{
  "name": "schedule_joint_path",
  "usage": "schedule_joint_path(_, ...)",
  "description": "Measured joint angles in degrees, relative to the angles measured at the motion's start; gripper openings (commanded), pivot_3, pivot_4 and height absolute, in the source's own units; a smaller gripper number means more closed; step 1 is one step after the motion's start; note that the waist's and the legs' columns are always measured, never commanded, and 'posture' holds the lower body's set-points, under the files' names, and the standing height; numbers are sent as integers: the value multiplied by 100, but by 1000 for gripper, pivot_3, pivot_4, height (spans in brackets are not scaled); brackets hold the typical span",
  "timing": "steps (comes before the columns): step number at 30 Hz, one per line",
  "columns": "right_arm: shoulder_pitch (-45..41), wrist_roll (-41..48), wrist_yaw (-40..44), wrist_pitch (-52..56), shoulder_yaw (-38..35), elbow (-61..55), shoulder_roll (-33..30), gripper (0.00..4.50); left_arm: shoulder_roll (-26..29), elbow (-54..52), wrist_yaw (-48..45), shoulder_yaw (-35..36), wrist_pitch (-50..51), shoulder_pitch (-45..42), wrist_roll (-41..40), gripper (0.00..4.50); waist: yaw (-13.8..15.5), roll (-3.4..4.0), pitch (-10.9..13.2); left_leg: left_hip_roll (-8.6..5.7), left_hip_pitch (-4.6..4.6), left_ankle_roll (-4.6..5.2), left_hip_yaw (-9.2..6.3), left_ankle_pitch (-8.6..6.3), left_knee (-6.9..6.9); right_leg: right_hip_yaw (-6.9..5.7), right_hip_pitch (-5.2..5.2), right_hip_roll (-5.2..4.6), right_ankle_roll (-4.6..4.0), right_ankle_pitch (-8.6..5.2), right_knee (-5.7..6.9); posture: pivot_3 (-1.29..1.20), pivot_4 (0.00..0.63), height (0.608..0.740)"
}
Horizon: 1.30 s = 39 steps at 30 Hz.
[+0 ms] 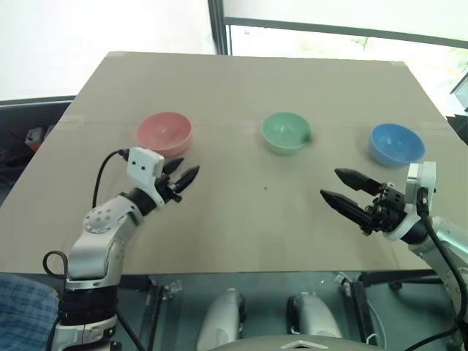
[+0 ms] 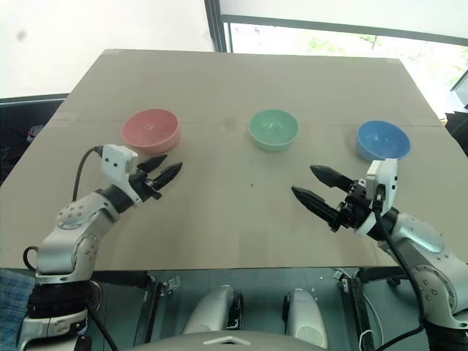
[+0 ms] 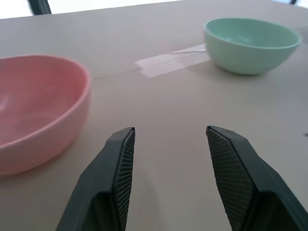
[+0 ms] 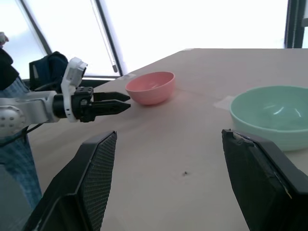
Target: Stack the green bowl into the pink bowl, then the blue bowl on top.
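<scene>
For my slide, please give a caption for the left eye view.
Two open grippers, left and right, hover over a table with pink bowl, green bowl and blue bowl unstacked.

I see bright daylight from blown-out windows (image 1: 329, 36) ahead; soft shadows on the desk (image 1: 241, 219); wrist views slightly soft.

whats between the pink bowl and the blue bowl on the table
The green bowl sits between the pink bowl and the blue bowl, all three in a row and apart, with bare table between neighbours. The left eye view shows it.
</scene>
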Motion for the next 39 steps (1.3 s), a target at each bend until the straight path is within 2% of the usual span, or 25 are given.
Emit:
schedule_joint_path(6,-499,116,-48,19,-133,-35,-231,3666,783,832,-18,-487,-363,-953,1027,2496,23,-4,1,-2,-6,-1,-3,1,1,-8,0,2,1,0,-1,0,150,740)
schedule_joint_path(11,-513,75,-49,9,-155,84,-261,3666,993,1099,-138,-870,-371,-1794,1458,2496,7,-4,1,-4,-13,0,0,1,0,-7,0,2,4,1,8,0,150,740)
schedule_joint_path(27,-477,-175,-173,-127,-157,131,-156,3666,1069,1698,-398,-1329,-513,-1844,2076,2496,2,-7,5,3,-14,-1,2,1,7,-5,-5,8,5,1,13,0,150,740)
schedule_joint_path(29,-468,-184,-175,-128,-156,134,-148,3666,1070,1786,-473,-1393,-513,-1914,2125,1952,5,-7,5,2,-14,-1,2,1,7,-6,-5,8,5,1,13,0,150,740)
schedule_joint_path(32,-462,-194,-171,-128,-155,135,-138,3666,1068,1884,-591,-1490,-513,-2003,2152,728,1,-7,5,2,-15,0,4,1,7,-5,-4,8,5,1,14,0,150,740)
schedule_joint_path(33,-459,-195,-171,-128,-155,136,-138,3666,1067,1910,-621,-1506,-513,-2020,2157,195,0,-7,5,2,-15,0,4,1,7,-4,-4,8,5,1,14,0,150,740)
schedule_joint_path(34,-459,-195,-171,-127,-155,136,-139,3666,1059,1941,-635,-1519,-513,-2039,2164,69,0,-7,5,2,-15,0,3,1,7,-5,-4,8,5,1,14,0,150,740)
schedule_joint_path(39,-405,-197,-164,-128,-157,146,-141,3666,1042,2064,-635,-1525,-527,-2110,2244,69,4,-7,5,2,-15,0,3,1,8,-5,-4,8,5,1,14,0,150,740)
